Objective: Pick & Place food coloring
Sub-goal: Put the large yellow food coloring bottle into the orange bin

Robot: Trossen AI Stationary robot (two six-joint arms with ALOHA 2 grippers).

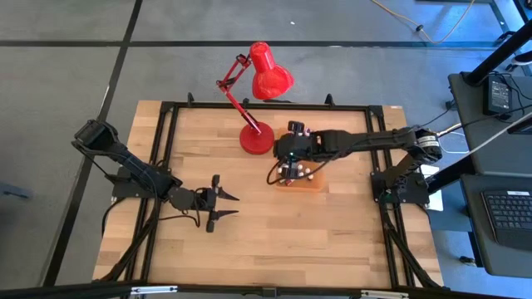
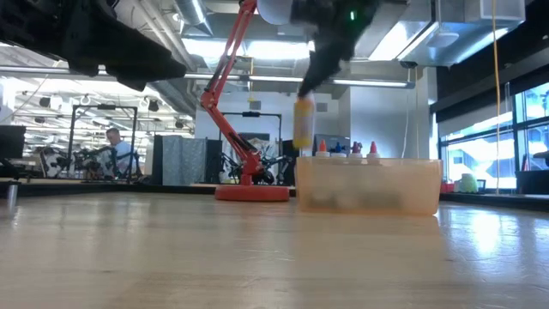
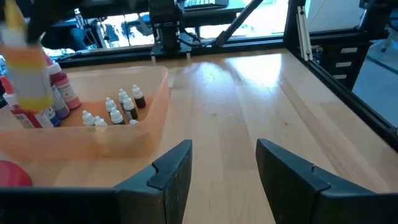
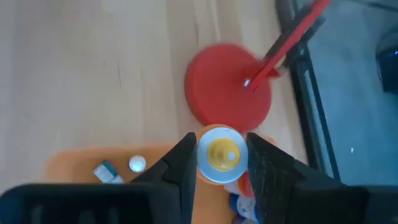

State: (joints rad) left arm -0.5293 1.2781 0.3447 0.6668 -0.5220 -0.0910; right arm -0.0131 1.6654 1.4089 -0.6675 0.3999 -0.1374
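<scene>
Holding a yellow food-coloring bottle (image 4: 222, 154) clamped in the right end effector (image 4: 217, 163), raised above the orange tray (image 2: 369, 184) beside the red lamp (image 1: 256, 137). Waiting over bare surface (image 1: 332, 232), left end effector (image 3: 222, 168) parted partway, empty.

Right arm reaches from the table's right edge toward the middle, wrist pointing down; right gripper (image 4: 221, 155) hangs above the tabletop, fingers clamped on a yellow bottle (image 4: 222, 154). Left arm lies low at the left side; left gripper (image 1: 224, 208) sits parted, holding nothing.
</scene>
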